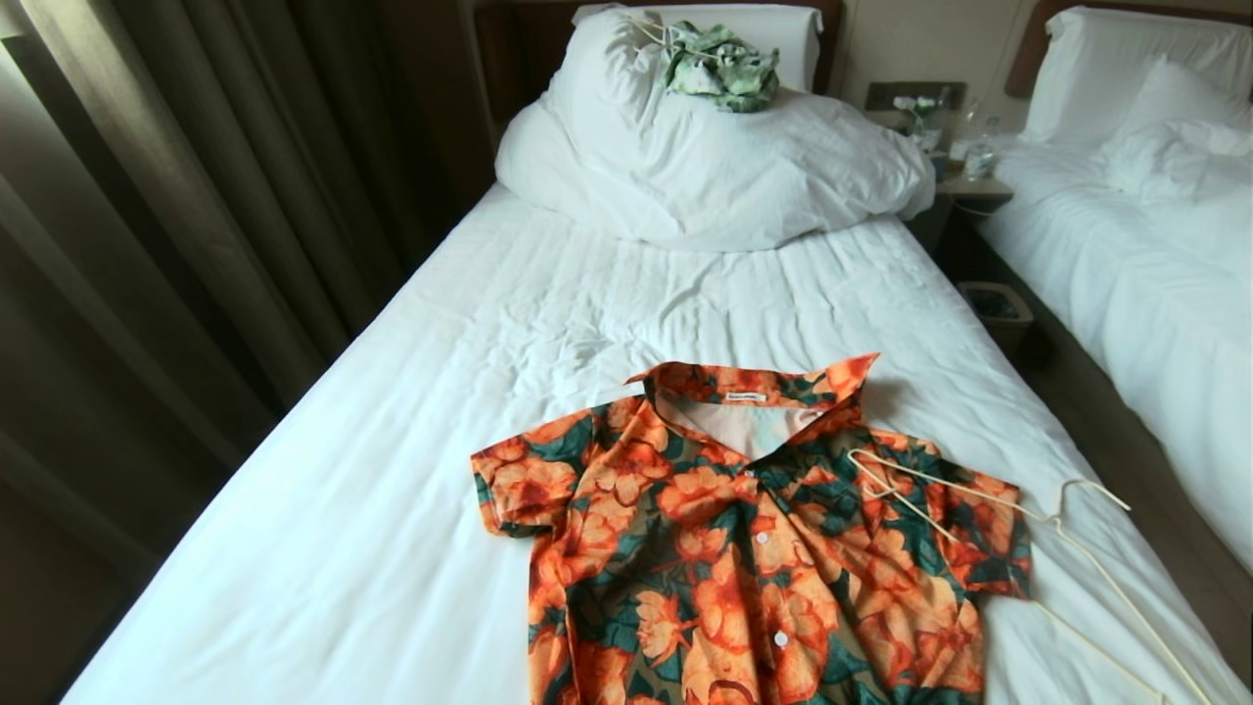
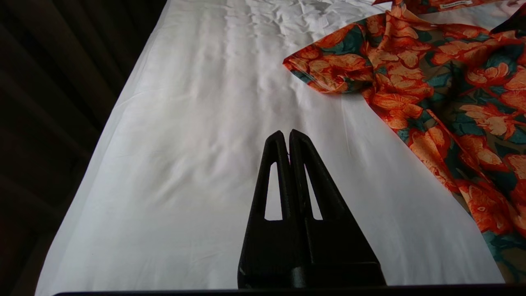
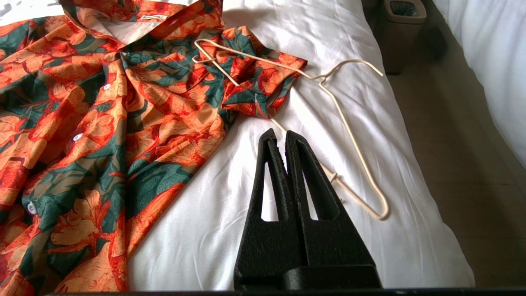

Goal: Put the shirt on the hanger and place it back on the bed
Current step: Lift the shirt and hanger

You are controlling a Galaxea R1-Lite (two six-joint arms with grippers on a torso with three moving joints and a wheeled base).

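A floral shirt [image 1: 744, 548] lies front up and buttoned on the white sheet of a single bed [image 1: 411, 470], its collar toward the bundled duvet [image 1: 705, 166] at the headboard end; the work of hanging it has, by every sign here, not begun. The cream wire hanger [image 1: 1057, 519] rests at the shirt's right side, one end lying on top of the right shoulder and sleeve, the hook and the far end out on the bare sheet near the bed's edge; no part of it is inside the garment. Everything remains to be done: the hanger lifted, its arms fed into the shoulders through the neck or the hem, and the dressed hanger laid back on the sheet. Neither arm shows from the head camera. The left gripper [image 2: 286, 133] hangs above empty sheet, well apart from the shirt's left sleeve, fingers pressed together and holding nothing; the right gripper [image 3: 278, 133] hovers over the sheet just beside the hanger's lower bar, fingers likewise clamped on nothing, touching neither wire nor cloth as far as can be told. A small green-and-white garment [image 1: 722, 67] sits atop the duvet, a second bed [image 1: 1155, 255] stands to the right, and a waste bin [image 1: 994, 308] sits in the aisle between.
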